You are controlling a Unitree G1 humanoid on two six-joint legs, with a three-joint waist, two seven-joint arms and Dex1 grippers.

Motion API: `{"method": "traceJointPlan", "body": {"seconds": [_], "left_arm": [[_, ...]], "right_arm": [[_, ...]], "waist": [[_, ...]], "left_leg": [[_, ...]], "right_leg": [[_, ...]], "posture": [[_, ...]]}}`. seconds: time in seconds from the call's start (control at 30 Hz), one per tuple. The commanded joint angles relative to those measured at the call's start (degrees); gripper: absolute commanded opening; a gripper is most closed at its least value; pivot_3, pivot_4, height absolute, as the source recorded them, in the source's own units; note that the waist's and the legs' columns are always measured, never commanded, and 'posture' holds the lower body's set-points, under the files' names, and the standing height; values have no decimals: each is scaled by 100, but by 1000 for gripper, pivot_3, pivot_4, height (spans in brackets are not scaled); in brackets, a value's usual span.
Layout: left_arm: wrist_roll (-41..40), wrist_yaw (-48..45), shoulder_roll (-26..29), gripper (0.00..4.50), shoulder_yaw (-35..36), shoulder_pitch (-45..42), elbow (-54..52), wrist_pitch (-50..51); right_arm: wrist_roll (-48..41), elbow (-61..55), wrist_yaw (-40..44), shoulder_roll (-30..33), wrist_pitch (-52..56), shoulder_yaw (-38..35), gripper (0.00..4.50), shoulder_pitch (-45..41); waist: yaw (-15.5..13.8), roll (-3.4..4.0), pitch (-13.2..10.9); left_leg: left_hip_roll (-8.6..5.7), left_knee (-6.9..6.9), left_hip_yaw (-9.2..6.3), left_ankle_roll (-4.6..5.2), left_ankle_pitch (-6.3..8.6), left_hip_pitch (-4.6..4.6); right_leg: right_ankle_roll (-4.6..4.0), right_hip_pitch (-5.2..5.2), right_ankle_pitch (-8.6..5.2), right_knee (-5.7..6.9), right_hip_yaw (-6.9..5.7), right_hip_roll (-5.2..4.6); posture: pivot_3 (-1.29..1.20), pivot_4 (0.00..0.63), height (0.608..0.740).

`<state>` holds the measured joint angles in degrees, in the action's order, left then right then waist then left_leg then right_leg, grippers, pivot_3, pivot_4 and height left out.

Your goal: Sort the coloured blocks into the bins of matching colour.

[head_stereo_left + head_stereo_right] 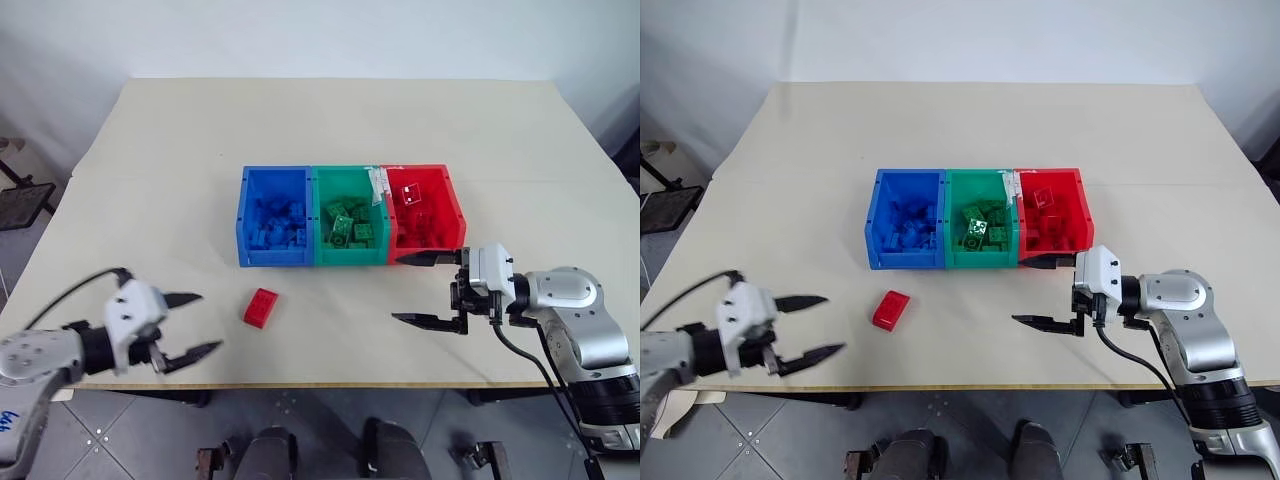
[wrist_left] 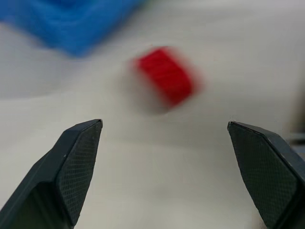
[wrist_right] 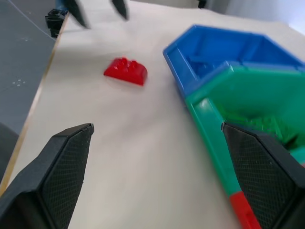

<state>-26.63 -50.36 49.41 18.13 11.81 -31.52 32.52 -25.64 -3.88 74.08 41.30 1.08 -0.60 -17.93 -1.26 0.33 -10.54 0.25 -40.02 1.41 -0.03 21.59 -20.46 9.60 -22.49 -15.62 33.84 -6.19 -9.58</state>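
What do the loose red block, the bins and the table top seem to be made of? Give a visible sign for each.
Red block: likely glossy moulded plastic, studded top. Bins: likely plastic, smooth thin coloured walls. Table top: uncertain; matte beige, possibly laminate board.

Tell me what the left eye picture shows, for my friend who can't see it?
One red block lies alone on a table, in front of the blue bin. Joined beside it are a green bin and red bin, all holding blocks. The left gripper and right gripper are open, touching nothing.
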Motion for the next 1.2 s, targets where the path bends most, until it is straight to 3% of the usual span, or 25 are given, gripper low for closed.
{"method": "traceJointPlan", "body": {"seconds": [0.03,0.2,0.3,0.4,0.5,0.77,0.93,1.03,1.2], "left_arm": [[-234,947,-224,4472,-463,-340,-742,1265],[469,2715,-1216,4472,-992,-1063,-797,2101],[348,3047,-1651,4472,-1060,-1246,-798,2571],[354,3039,-1689,4472,-1457,-1231,-842,2758],[259,2901,-1572,3881,-1541,-1242,-875,2854],[581,2556,-1067,1438,-1857,-1275,-692,2119],[512,2084,-1529,1443,-1827,-1750,-409,527],[179,1919,-1972,1443,-1848,-2346,-177,443],[628,1618,-2399,1443,-2704,-3751,814,35]], "right_arm": [[-62,-146,-33,103,-63,-239,4500,183],[-130,-477,-188,180,43,-412,4500,566],[-170,-626,-250,225,103,-505,4500,752],[-215,-773,-145,374,157,-628,4500,997],[-256,-833,-142,445,185,-700,4500,1081],[-178,-807,-270,388,121,-692,4500,1119],[-163,-1071,-593,350,104,-929,4500,1555],[-249,-1316,-1043,254,192,-1300,4500,1924],[-530,-1878,-2199,-251,582,-2022,4500,2456]], "waist": [[-12,0,0],[-16,0,1],[-1,1,1],[-9,2,2],[-20,2,3],[-24,6,5],[-55,4,4],[-75,4,4],[-106,7,6]], "left_leg": [[0,-1,0,0,0,1],[-4,-7,3,0,0,3],[-3,-4,4,-1,0,6],[-3,-4,5,-2,0,7],[-4,-6,8,-1,0,8],[-4,-5,12,-1,0,12],[-6,-7,11,-1,0,6],[-6,-13,11,-1,0,2],[-8,-12,18,-1,0,7]], "right_leg": [[0,1,0,0,0,0],[0,5,0,0,6,0],[0,4,0,1,5,0],[0,4,0,1,6,0],[0,10,0,-7,8,0],[-2,12,-1,-10,12,0],[-2,11,-1,-17,12,0],[-2,11,0,-17,12,0],[-1,10,0,-7,11,0]], "posture": [[0,150,740],[0,150,740],[0,150,740],[0,150,740],[0,150,740],[0,150,740],[0,150,740],[0,150,740],[0,150,740]]}}
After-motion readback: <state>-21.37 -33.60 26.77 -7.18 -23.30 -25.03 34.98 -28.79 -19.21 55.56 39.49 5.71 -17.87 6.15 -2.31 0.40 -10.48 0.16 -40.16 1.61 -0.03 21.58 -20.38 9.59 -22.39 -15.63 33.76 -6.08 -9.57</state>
